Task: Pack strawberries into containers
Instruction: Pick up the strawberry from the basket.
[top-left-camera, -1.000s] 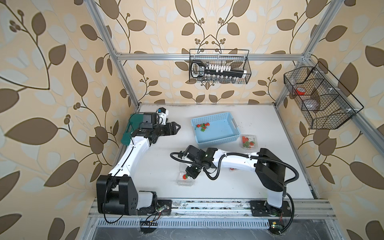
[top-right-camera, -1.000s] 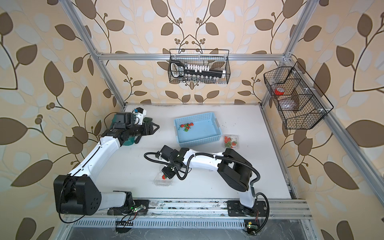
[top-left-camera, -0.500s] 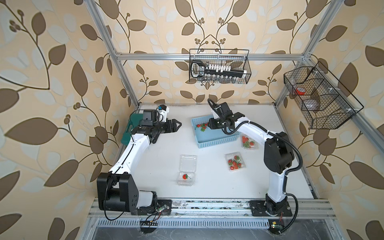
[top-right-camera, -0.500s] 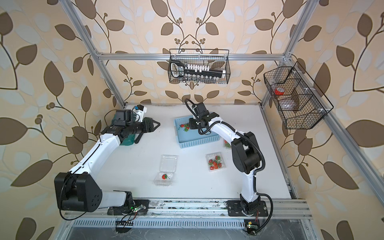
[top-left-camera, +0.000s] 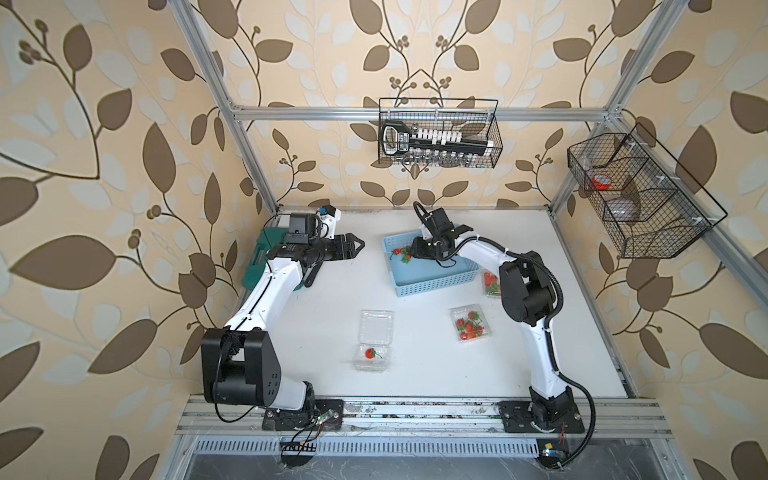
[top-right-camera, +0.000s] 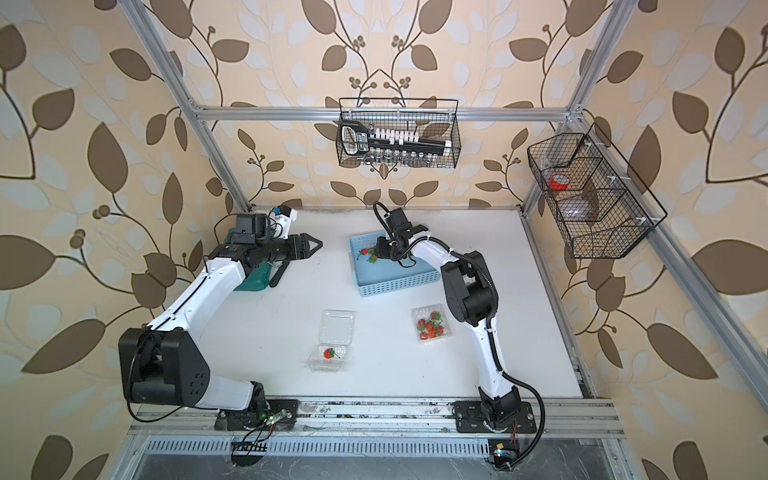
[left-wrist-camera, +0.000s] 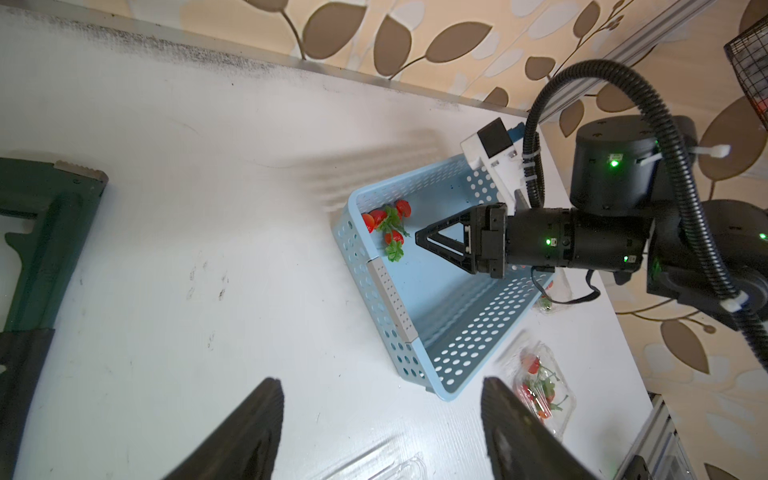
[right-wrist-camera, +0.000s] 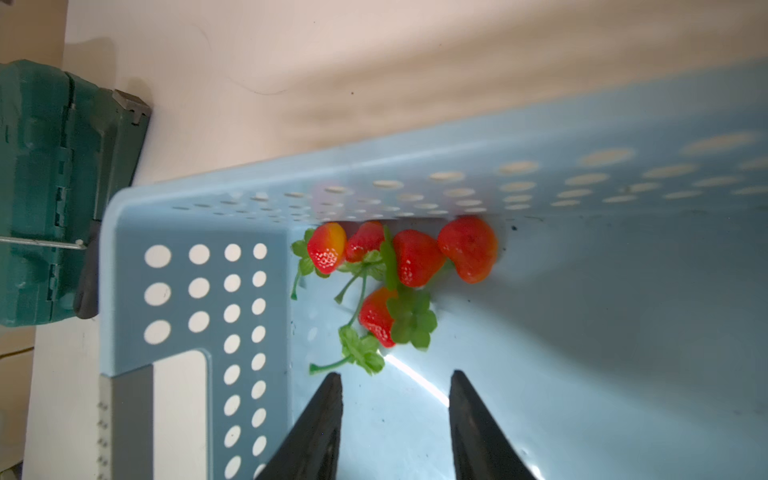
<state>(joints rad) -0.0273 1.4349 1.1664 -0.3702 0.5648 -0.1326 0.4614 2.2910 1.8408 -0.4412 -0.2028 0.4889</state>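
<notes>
strawberries (right-wrist-camera: 415, 257) hug basket (right-wrist-camera: 199, 291) wall; right end effector (right-wrist-camera: 395, 374) parted nearby, left end effector (left-wrist-camera: 380, 380) parted

**Strawberries loose and boxed**

Five red strawberries (right-wrist-camera: 415, 257) with green caps and thin stems lie clustered in a corner of the blue basket (right-wrist-camera: 199, 291), just ahead of the right end effector (right-wrist-camera: 395, 376), untouched. Well away from it on the table (top-left-camera: 332, 299), an open clear container (top-left-camera: 372, 362) holds one berry (top-left-camera: 368, 353). A second container (top-left-camera: 471, 329) holds several. A third container (top-left-camera: 491, 283) is partly hidden.
</notes>
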